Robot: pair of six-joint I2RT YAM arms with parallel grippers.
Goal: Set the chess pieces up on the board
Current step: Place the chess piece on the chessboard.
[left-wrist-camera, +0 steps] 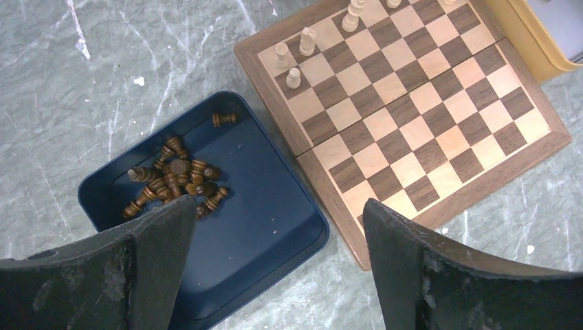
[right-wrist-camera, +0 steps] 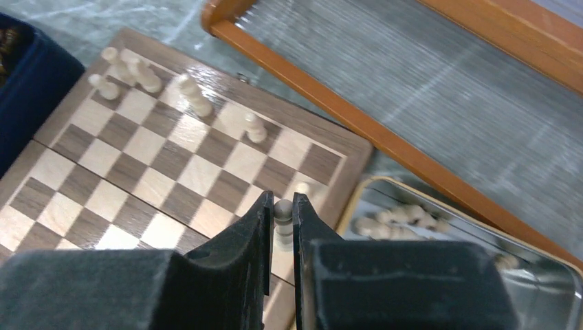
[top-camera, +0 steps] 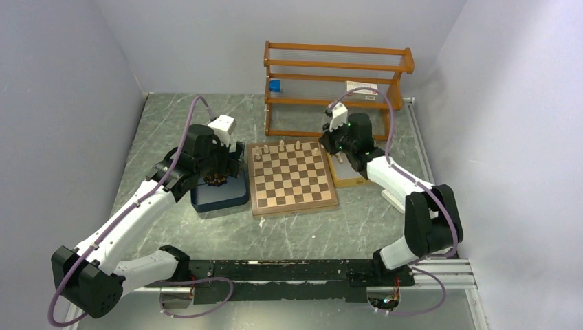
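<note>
Right gripper (right-wrist-camera: 280, 220), closed on a pale piece (right-wrist-camera: 282, 210) above the far right corner of the board (right-wrist-camera: 158, 182), may topple nearby cream pieces (right-wrist-camera: 256, 128) if lowered off-square; left gripper (left-wrist-camera: 278, 213) hangs wide open, empty, over dark pieces (left-wrist-camera: 172, 180) in the blue tray (left-wrist-camera: 268, 227).

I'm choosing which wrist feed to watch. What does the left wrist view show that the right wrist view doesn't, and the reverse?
Left wrist only: the heap of dark pieces lying in the blue tray, and the left jaws standing wide open. Right wrist only: a pale piece pinched between the right jaws, the wooden rack, and loose pale pieces in the tan tray. Both: the board, with a few pale pieces standing along one edge, plus part of each tray.
</note>
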